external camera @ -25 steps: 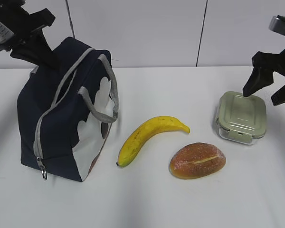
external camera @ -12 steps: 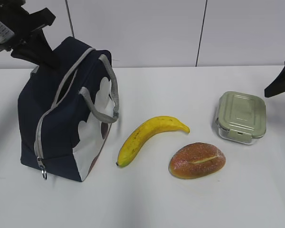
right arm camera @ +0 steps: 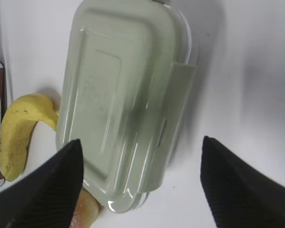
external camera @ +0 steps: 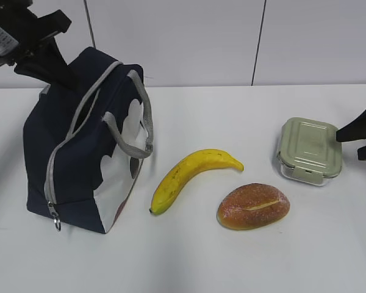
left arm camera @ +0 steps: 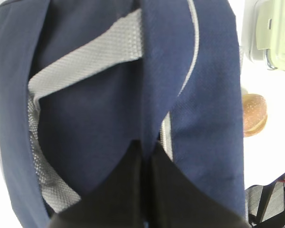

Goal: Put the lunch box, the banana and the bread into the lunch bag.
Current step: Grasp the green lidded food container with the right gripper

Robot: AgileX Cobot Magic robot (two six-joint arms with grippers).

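The navy lunch bag [external camera: 79, 152] stands upright at the left, with its grey zipper running over the top. My left gripper [external camera: 61, 78] is shut on the bag's top edge; in the left wrist view the gripper [left arm camera: 147, 148] pinches a fold of the navy fabric [left arm camera: 99, 104]. The banana [external camera: 192, 176] and the bread [external camera: 253, 206] lie in the middle of the table. The sage-green lunch box [external camera: 309, 149] sits at the right, lid on. My right gripper [external camera: 349, 146] is open and empty, low beside the box's right end. In the right wrist view the gripper [right arm camera: 140, 141] spans the lunch box [right arm camera: 128, 90].
The white table [external camera: 232, 262] meets a pale panelled wall [external camera: 201, 43] behind. In the right wrist view most of the banana and a bit of bread [right arm camera: 84, 212] show beyond the box. The bag's grey handles [external camera: 131, 131] hang toward the banana.
My right gripper has moved from above the lunch box out to the right and down, now low beside the box's right end. The left gripper and the bag have not moved.
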